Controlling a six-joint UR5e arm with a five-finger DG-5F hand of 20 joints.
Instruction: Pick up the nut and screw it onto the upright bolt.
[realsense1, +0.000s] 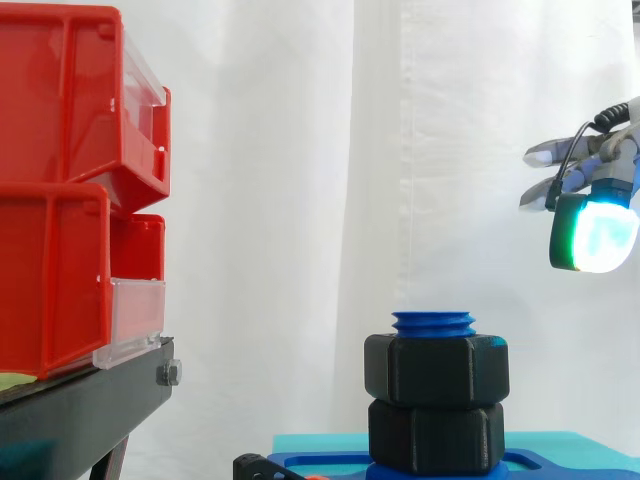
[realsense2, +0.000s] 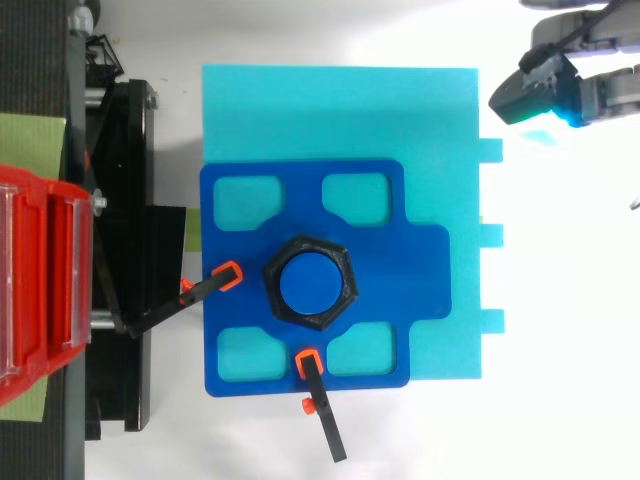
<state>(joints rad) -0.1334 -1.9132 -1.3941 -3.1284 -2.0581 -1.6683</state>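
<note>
A white curtain (realsense1: 300, 150) hangs in soft vertical folds across the back of the side view, evenly lit, with one fold line running down near twelve o'clock. At nine o'clock two red bins (realsense1: 60, 110) are stacked, each with a clear front panel (realsense1: 135, 310), on a black stand (realsense1: 80, 405) at seven o'clock. In the top view the stand lies along nine o'clock on a white surface (realsense2: 560, 400), and a green patch (realsense2: 30, 135) shows at ten o'clock.

The nut (realsense1: 436, 370) is black. The bolt (realsense2: 309, 282) and the plate (realsense2: 420, 260) are blue. The board (realsense2: 340, 110) is teal. The bins (realsense1: 60, 180) are red.
</note>
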